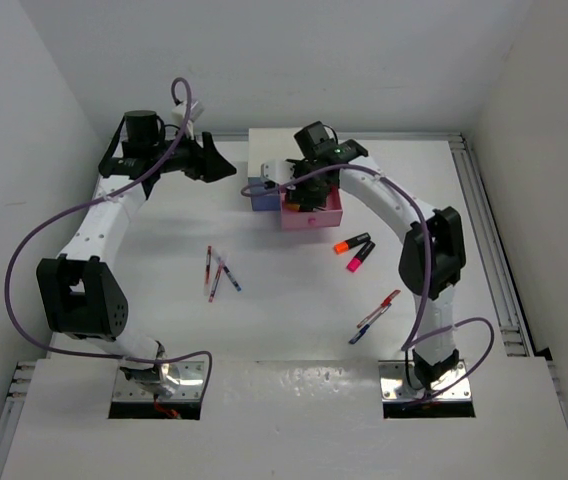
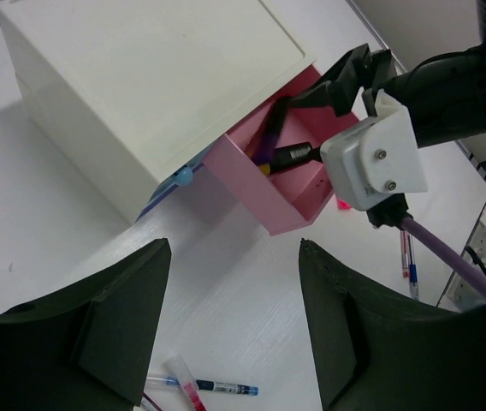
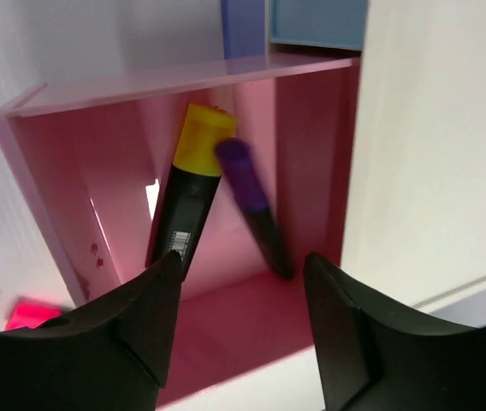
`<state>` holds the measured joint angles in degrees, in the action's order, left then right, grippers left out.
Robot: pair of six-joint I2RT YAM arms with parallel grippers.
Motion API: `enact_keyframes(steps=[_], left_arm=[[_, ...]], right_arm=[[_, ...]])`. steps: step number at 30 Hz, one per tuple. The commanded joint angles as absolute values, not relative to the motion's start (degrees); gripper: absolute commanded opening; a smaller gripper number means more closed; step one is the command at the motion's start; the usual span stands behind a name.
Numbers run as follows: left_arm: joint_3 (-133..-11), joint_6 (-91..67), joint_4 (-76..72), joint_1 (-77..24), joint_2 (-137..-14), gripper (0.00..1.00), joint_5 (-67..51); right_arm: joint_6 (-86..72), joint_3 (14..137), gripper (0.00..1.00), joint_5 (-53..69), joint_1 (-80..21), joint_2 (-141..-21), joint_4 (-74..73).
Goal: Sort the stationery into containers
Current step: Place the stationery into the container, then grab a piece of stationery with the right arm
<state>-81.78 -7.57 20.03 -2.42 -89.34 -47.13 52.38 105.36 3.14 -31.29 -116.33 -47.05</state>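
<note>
Left gripper: your left gripper (image 1: 226, 170) hovers over the far left of the table (image 1: 294, 345), jaws spread wide with nothing between them.
Left pens: a small cluster of red and blue pens (image 1: 216, 274) lies on the bare surface in front of the cabinet's left side, well apart from every drawer.
Cabinet: the white cabinet (image 1: 269, 148) stands at the far edge, near the middle.
Blue drawer: a blue drawer (image 1: 261, 194) sits shut at the cabinet's front, just left of the pink one. You cannot tell what is in it.
Pink drawer: the pink drawer (image 3: 55, 197) is pulled well out. Inside, a yellow highlighter (image 3: 187, 193) and a purple highlighter (image 3: 251, 201) lie with their coloured caps close together and their black ends spread apart.
Right gripper: your right gripper (image 3: 243, 317) hangs directly over the open pink drawer, fingers parted and holding nothing.
Loose highlighters: an orange highlighter (image 1: 351, 243) and a pink highlighter (image 1: 360, 256) lie just beside each other on the table, near the pink drawer's right front corner.
Right pens: a red pen (image 1: 386, 303) and a blue pen (image 1: 364, 328) lie nearer the right arm's base.
</note>
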Motion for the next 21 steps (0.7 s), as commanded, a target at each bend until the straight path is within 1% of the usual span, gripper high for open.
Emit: enact_keyframes(steps=[1,3,6,7,9,11,13,14,16,18,21], left_arm=[[-82.3,-7.9,18.1,-1.5,-87.1,0.68,-49.0],[-83.1,-7.7,18.3,-1.2,-87.2,0.68,-49.2],[-85.2,-7.3,18.7,-0.3,-87.0,0.68,-49.2],[-85.5,-7.3,18.7,0.0,-87.1,0.68,-49.5],[-85.3,-7.6,17.8,1.4,-86.8,0.67,-51.0],[-84.4,-7.6,17.1,1.6,-86.5,0.67,-52.9],[-82.8,-7.9,16.2,1.4,-86.4,0.66,-53.8],[-82.4,-7.9,15.9,1.2,-86.3,0.66,-54.1],[-81.8,-7.8,16.0,1.1,-86.2,0.66,-54.6],[-81.6,-7.4,16.2,1.1,-86.0,0.66,-54.4],[-81.4,-7.3,16.2,1.1,-86.0,0.66,-54.1]], right_arm=[[50.3,110.4,0.59,4.1,-31.7,-113.7,-47.5],[48.3,110.7,0.59,5.4,-31.5,-111.5,-48.1],[44.7,109.2,0.52,9.7,-29.3,-105.2,-49.8],[43.2,107.9,0.47,12.3,-28.3,-103.2,-49.7],[42.7,98.8,0.42,16.9,-24.5,-96.4,-48.3],[42.9,93.5,0.39,20.0,-19.7,-90.5,-47.7],[44.4,86.7,0.36,23.5,-16.2,-87.6,-47.9],[45.3,84.5,0.33,26.8,-13.0,-86.6,-48.3],[45.8,79.5,0.31,29.3,-9.8,-84.4,-48.3],[44.5,77.2,0.3,30.0,-7.0,-84.5,-47.7],[42.0,75.0,0.33,32.4,-4.5,-86.7,-46.9]])
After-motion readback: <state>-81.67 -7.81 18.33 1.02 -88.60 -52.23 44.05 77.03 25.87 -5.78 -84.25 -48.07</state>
